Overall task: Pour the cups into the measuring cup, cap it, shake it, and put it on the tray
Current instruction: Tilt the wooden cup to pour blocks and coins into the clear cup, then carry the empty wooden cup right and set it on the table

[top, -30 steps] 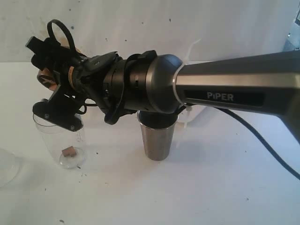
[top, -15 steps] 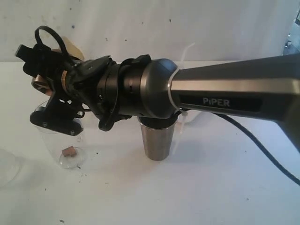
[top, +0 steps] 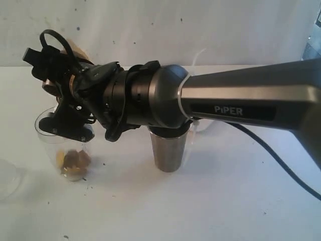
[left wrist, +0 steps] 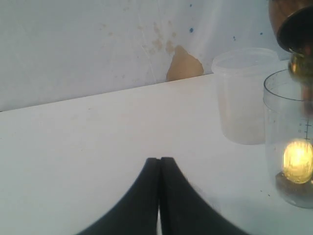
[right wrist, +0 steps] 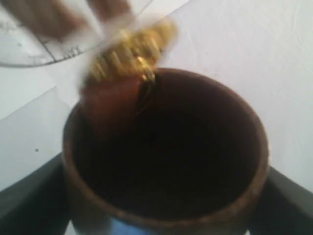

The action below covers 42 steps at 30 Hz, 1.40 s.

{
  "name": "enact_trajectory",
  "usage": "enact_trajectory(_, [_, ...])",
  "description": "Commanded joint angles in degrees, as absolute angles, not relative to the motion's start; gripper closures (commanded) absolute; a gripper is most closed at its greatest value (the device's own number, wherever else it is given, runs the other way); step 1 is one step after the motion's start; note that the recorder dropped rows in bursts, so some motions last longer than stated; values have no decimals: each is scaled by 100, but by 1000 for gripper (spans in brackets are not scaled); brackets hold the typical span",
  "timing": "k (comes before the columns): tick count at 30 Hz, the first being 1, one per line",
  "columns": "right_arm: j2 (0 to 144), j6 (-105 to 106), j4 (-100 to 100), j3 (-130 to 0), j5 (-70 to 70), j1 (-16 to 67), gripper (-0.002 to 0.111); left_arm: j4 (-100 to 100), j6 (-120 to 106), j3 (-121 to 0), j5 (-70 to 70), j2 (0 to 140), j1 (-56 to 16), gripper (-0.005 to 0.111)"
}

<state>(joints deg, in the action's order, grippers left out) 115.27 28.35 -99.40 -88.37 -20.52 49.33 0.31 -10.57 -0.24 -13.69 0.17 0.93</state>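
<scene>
My right gripper has the copper-coloured metal cup clamped between its two dark fingers. They stand wide apart, one pressed to each side of the cup's rounded wall. In the exterior view my right arm reaches in from the right edge to the upper left of the frame. There the cup is tipped over, its mouth above the rim of the measuring cup.

In the right wrist view, golden pieces show just past the cup's lip. They sit between the lip and the clear, marked side of the measuring cup at the upper left of that frame (the blur is too strong for me to tell what they are). More golden and brownish bits lie heaped at the bottom of the measuring cup. It stands upright on the white table at the left of the exterior view.

The steel tumbler stands upright near the middle of the exterior view, under my right arm and apart from the measuring cup.

My left gripper holds nothing. Its two black fingers are pressed together with no gap, at the bottom middle of the left wrist view above the bare table. At the right of that frame a frosted cup stands upright just beside the measuring cup.
</scene>
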Motion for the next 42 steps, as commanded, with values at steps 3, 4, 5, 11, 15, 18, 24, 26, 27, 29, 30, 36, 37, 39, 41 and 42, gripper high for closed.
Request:
enact_trajectory(3, [11489, 2830, -9995, -8878, -2169, 4962, 108, 30, -1043, 0, -1334, 0, 59, 106])
enact_trajectory(4, [11489, 2830, -9995, -8878, -2169, 4962, 108, 30, -1043, 0, -1334, 0, 59, 106])
enact_trajectory(5, [11489, 2857, -9995, -8878, -2168, 4962, 108, 30, -1043, 0, -1334, 0, 59, 106])
enact_trajectory(11, [11489, 2826, -9995, -8878, -2168, 4962, 108, 30, -1043, 0, -1334, 0, 59, 106])
enact_trajectory(15, [11477, 2609, -9995, -8878, -2193, 4962, 108, 30, -1043, 0, -1334, 0, 59, 106])
enact_trajectory(18, [11379, 1946, -9995, -8878, -2203, 4962, 108, 30, -1043, 0, -1334, 0, 59, 106])
enact_trajectory(24, [11093, 243, -9995, -8878, -1875, 4962, 108, 30, -1043, 0, -1334, 0, 59, 106])
enact_trajectory(26, [11039, 0, -9995, -8878, -1728, 4962, 108, 30, -1043, 0, -1334, 0, 59, 106])
enact_trajectory(27, [11025, -188, -9995, -8878, -1653, 4962, 108, 30, -1043, 0, -1334, 0, 59, 106])
enact_trajectory(29, [10893, -940, -9995, -8878, -1341, 4962, 108, 30, -1043, 0, -1334, 0, 59, 106])
enact_trajectory(30, [10846, -1244, -9995, -8878, -1251, 4962, 108, 30, -1043, 0, -1334, 0, 59, 106])
enact_trajectory(36, [10340, -5093, -9995, -8878, -1790, 4962, 108, 30, -1043, 0, -1334, 0, 59, 106])
enact_trajectory(37, [10279, -5635, -9995, -8878, -2079, 4948, 108, 30, -1043, 0, -1334, 0, 59, 106])
enact_trajectory(39, [10136, -6413, -9995, -8859, -2508, 4837, 108, 30, -1043, 0, -1334, 0, 59, 106])
enact_trajectory(41, [10001, -6868, -9732, -8859, -2714, 4643, 108, 30, -1043, 0, -1334, 0, 59, 106])
enact_trajectory(42, [9919, -6926, -9316, -8859, -2725, 4513, 108, 30, -1043, 0, -1334, 0, 59, 106])
